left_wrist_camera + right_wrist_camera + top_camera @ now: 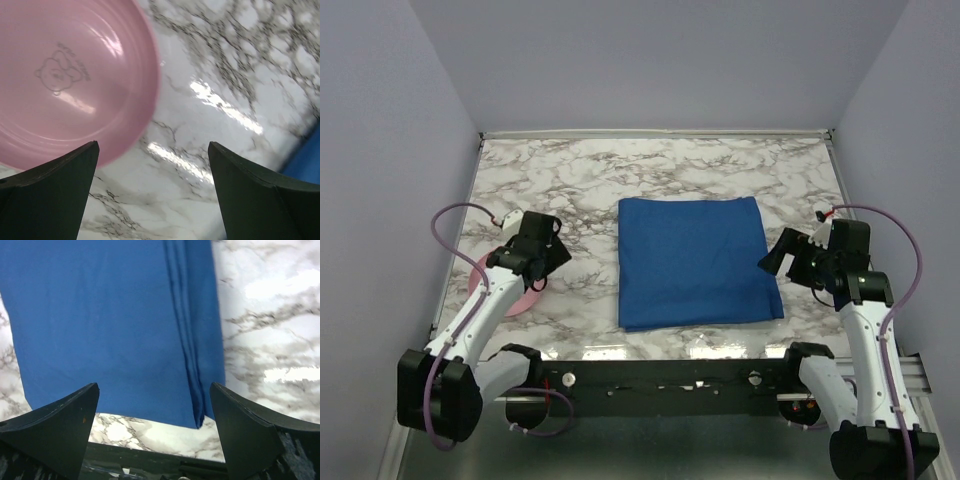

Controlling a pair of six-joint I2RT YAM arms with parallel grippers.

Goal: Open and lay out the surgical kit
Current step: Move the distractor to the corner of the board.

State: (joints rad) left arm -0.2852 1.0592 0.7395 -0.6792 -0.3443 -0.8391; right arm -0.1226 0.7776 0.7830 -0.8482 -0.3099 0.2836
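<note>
While your left pincer hangs with its fingers spread wide and nothing between them, a pink plate lies below and ahead of its left finger, a small bear mark moulded in the base. Bare marble table fills the gap and runs ahead of the right finger, and a sliver of blue shows past that finger's outer edge. Moving right, the royal-blue cloth wrap lies flat, folded shut into a rough square between your two pincers, well apart from the left one and just beside the right one; what it holds is hidden. Your right pincer is likewise spread apart and empty: blue cloth fills the view ahead of its left finger and the gap, stacked folded edges run straight ahead near its right finger, and marble lies beyond that finger.
</note>
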